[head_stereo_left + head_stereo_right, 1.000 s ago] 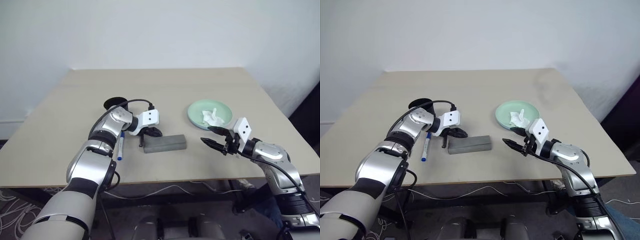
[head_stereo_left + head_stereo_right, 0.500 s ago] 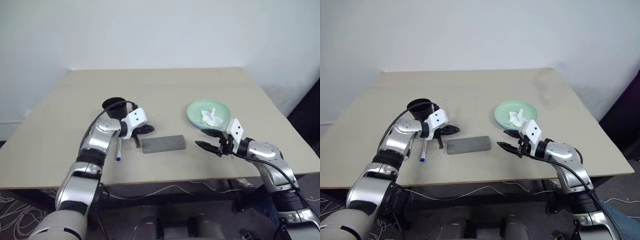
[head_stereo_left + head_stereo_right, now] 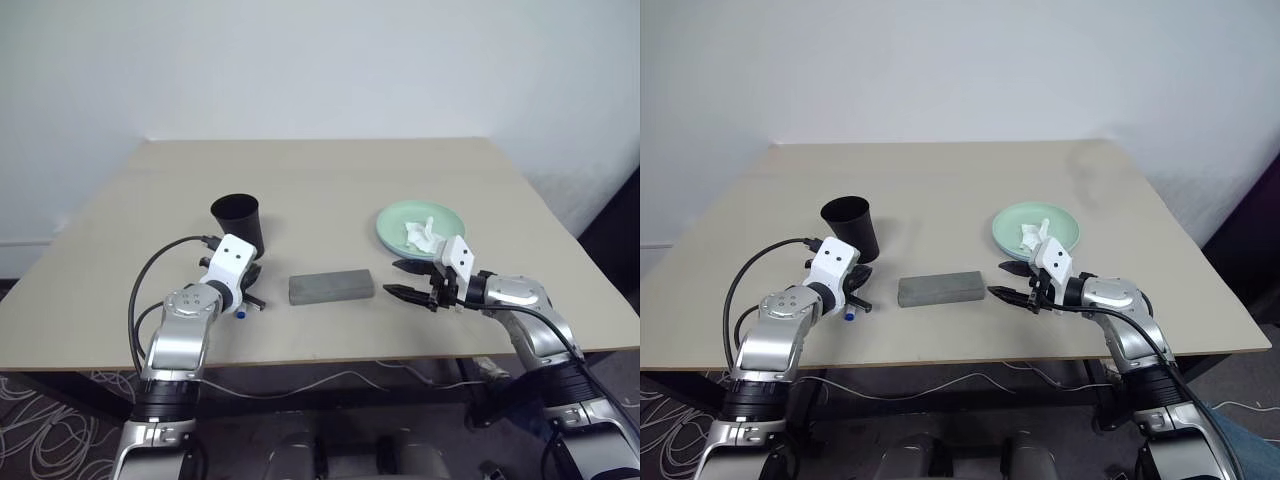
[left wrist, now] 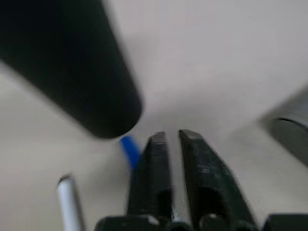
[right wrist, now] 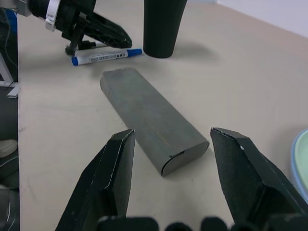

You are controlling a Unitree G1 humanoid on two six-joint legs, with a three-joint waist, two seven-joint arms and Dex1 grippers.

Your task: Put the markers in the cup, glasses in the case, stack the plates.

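Tissue (image 3: 424, 235) in mint plate (image 3: 395, 222)

Beige rectangular laminate tabletop (image 3: 330, 170) set against a plain white wall (image 3: 320, 60). Loose white cables (image 3: 40, 420) lie on the grey floor beneath.

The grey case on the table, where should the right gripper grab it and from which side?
Probably across its narrow width at the rounded near end: the case lies flat and closed, pointing lengthwise at the right gripper, whose open fingers look wide enough to straddle it.
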